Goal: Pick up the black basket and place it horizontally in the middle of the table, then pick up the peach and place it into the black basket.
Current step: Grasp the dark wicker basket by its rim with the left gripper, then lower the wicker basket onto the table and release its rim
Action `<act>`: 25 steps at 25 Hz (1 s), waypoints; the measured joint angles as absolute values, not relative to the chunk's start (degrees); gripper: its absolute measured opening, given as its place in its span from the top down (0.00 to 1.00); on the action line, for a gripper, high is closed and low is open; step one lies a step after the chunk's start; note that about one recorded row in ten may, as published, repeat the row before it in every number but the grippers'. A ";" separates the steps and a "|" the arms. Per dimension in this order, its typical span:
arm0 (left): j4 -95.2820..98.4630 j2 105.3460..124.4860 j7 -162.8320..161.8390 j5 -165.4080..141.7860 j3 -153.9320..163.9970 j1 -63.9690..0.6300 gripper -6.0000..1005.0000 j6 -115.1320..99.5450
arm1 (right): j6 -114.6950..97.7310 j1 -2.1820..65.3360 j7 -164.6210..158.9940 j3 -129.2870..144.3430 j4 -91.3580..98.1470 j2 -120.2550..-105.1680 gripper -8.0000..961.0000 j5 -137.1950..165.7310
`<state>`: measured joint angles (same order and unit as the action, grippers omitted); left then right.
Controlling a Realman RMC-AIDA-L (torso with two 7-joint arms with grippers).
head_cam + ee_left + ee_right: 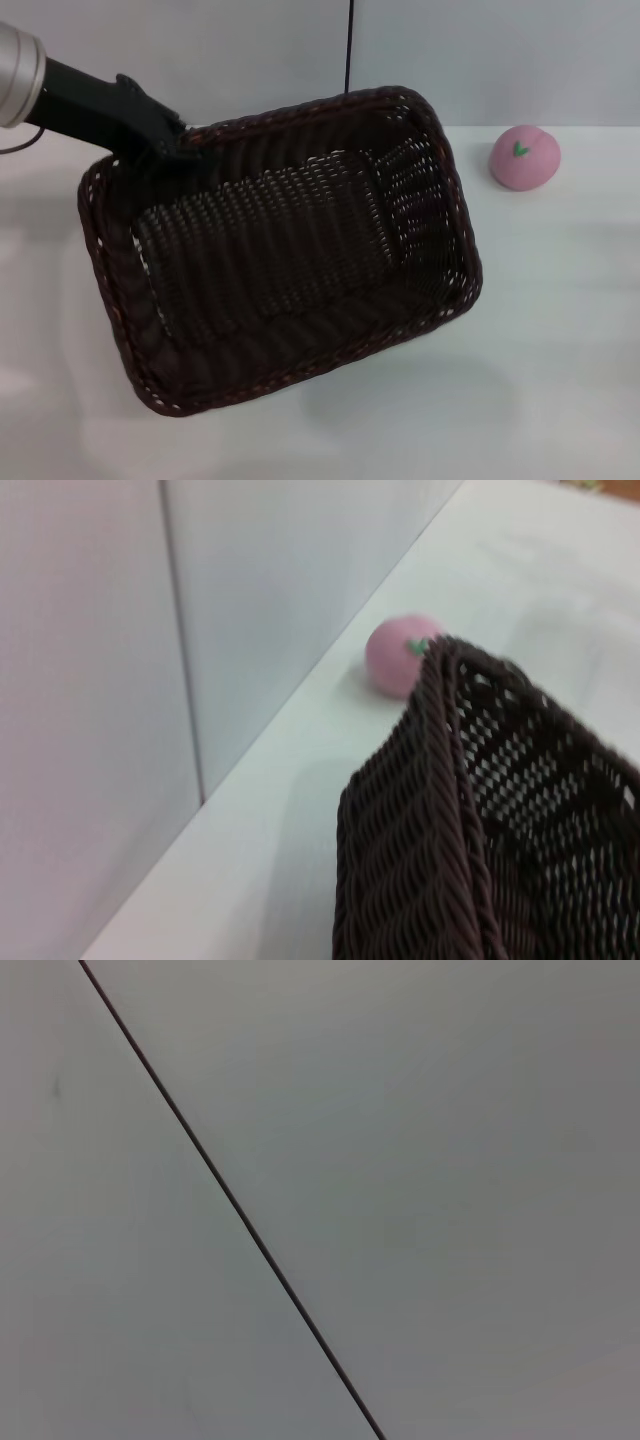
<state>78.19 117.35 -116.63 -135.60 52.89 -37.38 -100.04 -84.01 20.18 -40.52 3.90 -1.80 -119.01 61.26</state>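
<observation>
**Woven basket held aloft at its back-left corner**

Dark brown-black wicker fills about a third of the head view: the black basket (280,250) hangs in the grip of the left tool (165,143), which reaches in from the upper left on a black arm with a silver cuff. That tool is clamped on the braided rim at the basket's far left corner. From there the basket stretches away to the tool's right and toward the robot, turned at a slant rather than square to the tabletop (560,330). A soft shadow lies on the white surface below its near edge, so it looks lifted clear, though contact cannot be ruled out.

Well to the right of the tool, beyond the basket's far right corner and apart from it, the peach (524,157) sits on the tabletop near the back wall, its green leaf mark facing up.

From the left wrist, the basket's openwork side (480,810) runs outward from the tool, and the peach (398,655) shows just past the far end of the rim, against the wall.

Nothing of the right tool appears; its wrist camera shows only a plain grey panel crossed by a dark seam (230,1200).
</observation>
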 joint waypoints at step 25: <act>64.95 115.80 -101.60 -127.03 51.64 -44.20 0.79 -104.53 | -82.91 20.39 -40.52 4.04 -1.93 -119.09 0.42 61.26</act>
